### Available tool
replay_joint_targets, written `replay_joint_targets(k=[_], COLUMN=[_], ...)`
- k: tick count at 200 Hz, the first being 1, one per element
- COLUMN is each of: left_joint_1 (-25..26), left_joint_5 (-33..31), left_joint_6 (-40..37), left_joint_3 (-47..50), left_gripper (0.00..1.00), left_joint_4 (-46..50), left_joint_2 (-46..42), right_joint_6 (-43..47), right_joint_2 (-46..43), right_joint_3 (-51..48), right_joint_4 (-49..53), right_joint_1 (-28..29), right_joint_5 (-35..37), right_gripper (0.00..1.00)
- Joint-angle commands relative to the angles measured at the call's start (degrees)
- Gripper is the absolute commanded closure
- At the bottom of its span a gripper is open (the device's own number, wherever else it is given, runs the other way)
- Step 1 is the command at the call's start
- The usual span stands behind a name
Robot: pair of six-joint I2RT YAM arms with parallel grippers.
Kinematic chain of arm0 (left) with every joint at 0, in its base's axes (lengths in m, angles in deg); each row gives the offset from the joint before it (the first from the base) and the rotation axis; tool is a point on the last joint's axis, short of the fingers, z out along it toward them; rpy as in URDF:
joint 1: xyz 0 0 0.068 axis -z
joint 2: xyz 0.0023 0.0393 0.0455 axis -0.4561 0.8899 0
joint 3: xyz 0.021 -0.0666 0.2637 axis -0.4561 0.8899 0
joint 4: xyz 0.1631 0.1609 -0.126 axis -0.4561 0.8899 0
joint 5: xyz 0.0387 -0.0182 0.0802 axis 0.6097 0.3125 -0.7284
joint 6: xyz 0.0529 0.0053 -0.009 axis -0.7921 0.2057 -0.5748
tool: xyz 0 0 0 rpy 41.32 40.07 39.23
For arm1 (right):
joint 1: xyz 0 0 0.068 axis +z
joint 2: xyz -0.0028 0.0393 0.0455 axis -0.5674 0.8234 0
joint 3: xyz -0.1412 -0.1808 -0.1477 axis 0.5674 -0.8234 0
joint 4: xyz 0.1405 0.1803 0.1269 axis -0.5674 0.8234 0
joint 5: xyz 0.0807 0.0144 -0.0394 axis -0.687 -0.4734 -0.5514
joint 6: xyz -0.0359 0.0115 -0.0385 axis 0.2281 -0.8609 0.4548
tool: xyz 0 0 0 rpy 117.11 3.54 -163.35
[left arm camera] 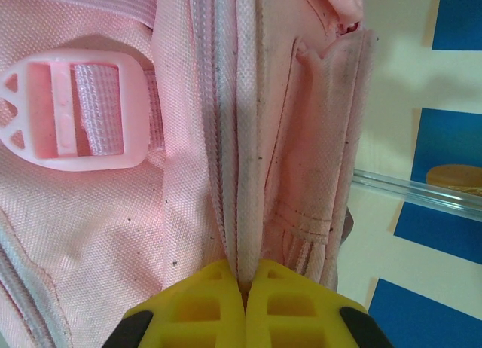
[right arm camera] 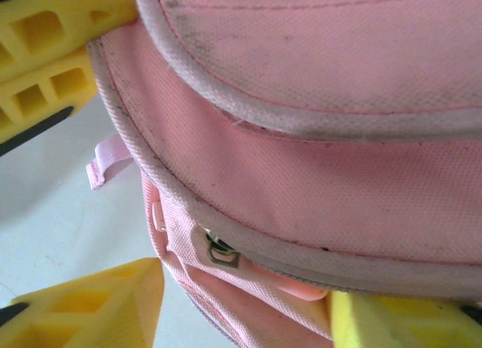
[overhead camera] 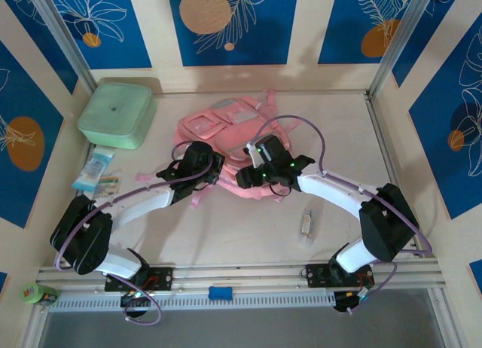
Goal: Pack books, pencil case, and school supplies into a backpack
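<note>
Toward the back of the pale bench [overhead camera: 226,239] lies the pink fabric backpack [overhead camera: 226,126]. At its near edge the left hand [left arm camera: 245,288] is clenched on a raised seam, while the right hand [right arm camera: 245,284] stands released, fingers astride the bag's lower rim. Well apart, a small clear-wrapped stick [overhead camera: 306,224] rests beside the right arm.

The left wrist camera is aimed along the left gripper [left arm camera: 245,284], with backpack [left arm camera: 151,212] fabric very close ahead of its tips. The right wrist camera is set equally near behind the right gripper [right arm camera: 241,306]. Both grippers and the whole backpack are seen from high above and behind by the top external camera. The backpack edge between the grippers is shared by all views.
</note>
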Motion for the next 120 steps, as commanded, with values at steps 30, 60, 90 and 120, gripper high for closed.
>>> replay_joint_targets(k=[30,60,90,120], left_joint_1=[-1.30,-1.34,-1.38,-2.38], left_joint_5=[-0.12,-0.05,-0.36,-0.35], left_joint_6=[-1.18,-1.19,-1.24,-2.66], left_joint_3=[-0.86,-0.73,-0.56,-0.35], left_gripper=[1.00,1.00,1.00,1.00], left_joint_4=[-4.92,-4.93,-5.03,-1.64], left_joint_2=[-1.86,-1.78,-1.62,-2.89], right_joint_6=[2.28,3.71,3.10,0.92], right_joint_2=[2.65,3.51,4.53,2.45], right_joint_3=[1.44,2.87,4.52,3.30], right_joint_4=[-1.59,-1.62,-1.61,0.86], right_joint_1=[-0.24,0.32,0.85,1.71], right_joint_5=[-1.86,0.91,5.94,10.95], right_gripper=[0.63,0.62,0.73,0.85])
